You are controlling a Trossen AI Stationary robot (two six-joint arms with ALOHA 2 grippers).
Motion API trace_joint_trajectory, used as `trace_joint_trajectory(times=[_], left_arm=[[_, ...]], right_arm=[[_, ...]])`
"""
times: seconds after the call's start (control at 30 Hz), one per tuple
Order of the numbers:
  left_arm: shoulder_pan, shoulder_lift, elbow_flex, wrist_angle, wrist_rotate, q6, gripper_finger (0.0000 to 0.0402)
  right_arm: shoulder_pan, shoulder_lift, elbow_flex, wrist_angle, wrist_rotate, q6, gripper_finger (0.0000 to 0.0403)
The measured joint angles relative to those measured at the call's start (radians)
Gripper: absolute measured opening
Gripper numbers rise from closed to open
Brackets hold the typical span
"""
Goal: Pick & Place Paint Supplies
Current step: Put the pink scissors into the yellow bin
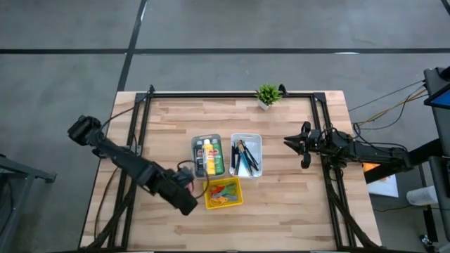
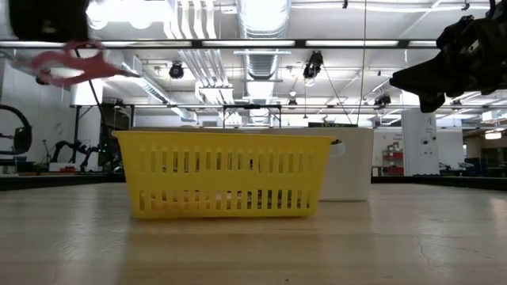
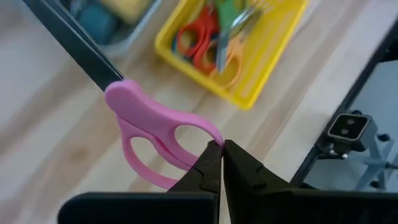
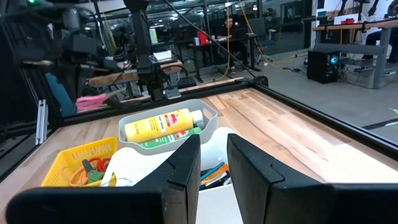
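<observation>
My left gripper is shut on a pair of pink-handled scissors, held in the air just left of the yellow basket. The basket holds several more coloured scissors. The paint bottles lie on their sides in a grey tray behind the basket, a yellow one uppermost. Brushes and pencils lie in a white tray beside it. My right gripper hangs open at the table's right, level and pointing at the trays, with nothing between its fingers. My left gripper pinches the rim of one pink handle loop between its two fingertips, coming from above at a slant. The dark blades point away from the fingers. The scissors are lifted clear of the table, high at the left in the low view.
A small green potted plant stands at the table's far edge. Dark frame rails run along the left, far and right sides of the wooden table. Bare wood lies in front of the basket and between the trays and the rails.
</observation>
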Motion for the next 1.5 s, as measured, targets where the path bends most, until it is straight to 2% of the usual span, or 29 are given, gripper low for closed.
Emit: trace_joint_trajectory(times=[0.3,0.7,1.1,1.27,1.5], left_arm=[[0.120,0.000,0.059,0.060,-0.003,0.405,0.0005],[0.154,0.003,0.050,0.247,-0.015,0.970,0.0005],[0.182,0.195,0.052,0.289,0.007,1.000,0.0005],[0.183,0.256,0.052,0.301,0.130,1.030,0.0005],[0.182,0.325,0.053,0.324,0.193,1.071,0.0005]], right_arm=[[0.000,0.000,0.000,0.000,0.000,0.000,0.0078],[0.000,0.000,0.000,0.000,0.000,0.000,0.0078],[0.000,0.000,0.000,0.000,0.000,0.000,0.0078],[0.000,0.001,0.000,-0.001,0.000,0.000,0.0078],[0.000,-0.001,0.000,0.000,0.000,0.000,0.0078]])
